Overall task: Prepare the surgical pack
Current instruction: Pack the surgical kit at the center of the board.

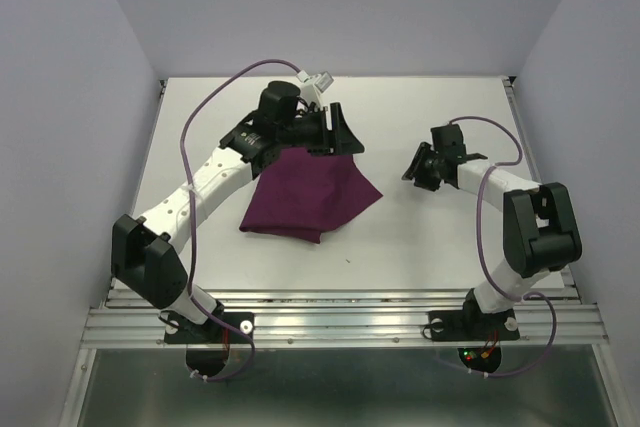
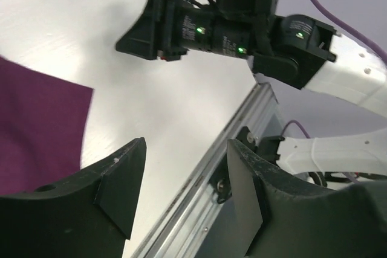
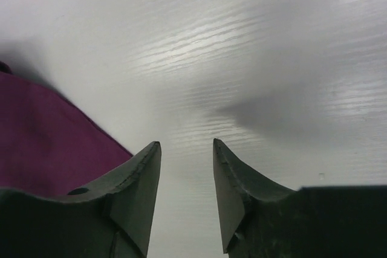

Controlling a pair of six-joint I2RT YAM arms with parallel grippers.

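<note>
Purple cloth (image 1: 312, 197), dark and loosely folded into a rumpled slab, lies near the middle of the white table (image 1: 430, 237), its edges uneven and one corner reaching out to the right. The left gripper (image 1: 342, 135) sits at the cloth's far edge, above its upper right corner; from overhead I cannot tell whether it touches the fabric. In the left wrist view its two black fingers (image 2: 118, 179) stand spread wide with only bare table and an aluminium rail (image 2: 242, 113) showing in the gap. The cloth (image 2: 36, 119) lies off to the left of the left-hand finger, outside the gap.

The right gripper (image 1: 418, 165) hangs over the table to the right of the cloth, near its right corner but apart from it. In the right wrist view its fingers (image 3: 136, 191) are parted, with plain white tabletop between them. The cloth (image 3: 48, 143) fills the lower left of that view, beside the left-hand finger and not between the two.
</note>
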